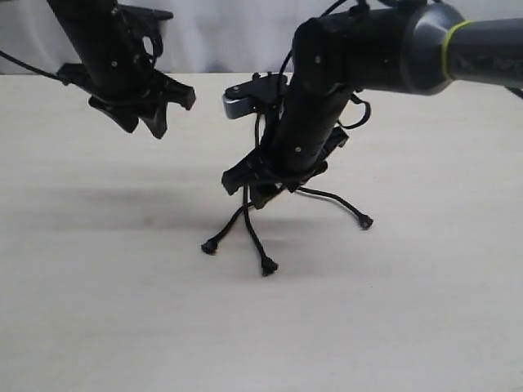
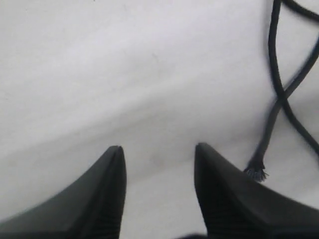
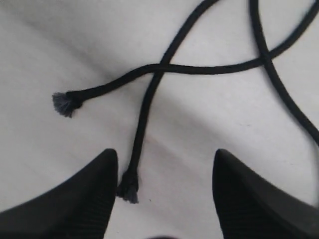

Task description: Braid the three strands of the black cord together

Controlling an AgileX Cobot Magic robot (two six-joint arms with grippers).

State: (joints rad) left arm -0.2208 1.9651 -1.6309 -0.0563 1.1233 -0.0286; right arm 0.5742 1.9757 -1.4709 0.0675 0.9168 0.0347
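The black cord [image 1: 260,131] lies on the table and splits into three strands. Their flared tips lie at the left [image 1: 210,247], the middle [image 1: 268,266] and the right [image 1: 365,221]; the left and middle strands cross just below my right gripper [image 1: 249,193]. That gripper [image 3: 164,157] is open low over the crossing, with one tip [image 3: 128,188] lying beside one finger [image 3: 102,174] and another tip [image 3: 62,103] farther off. My left gripper [image 1: 147,124] hovers open and empty at the upper left; its view [image 2: 158,149] shows one tip [image 2: 256,172] beside a finger.
The pale wooden table [image 1: 98,310] spreads bare around the cord. The right arm's thick dark body [image 1: 368,49] and its smooth cable [image 1: 359,114] hang over the cord's upper part, hiding it. A white wall stands behind the table.
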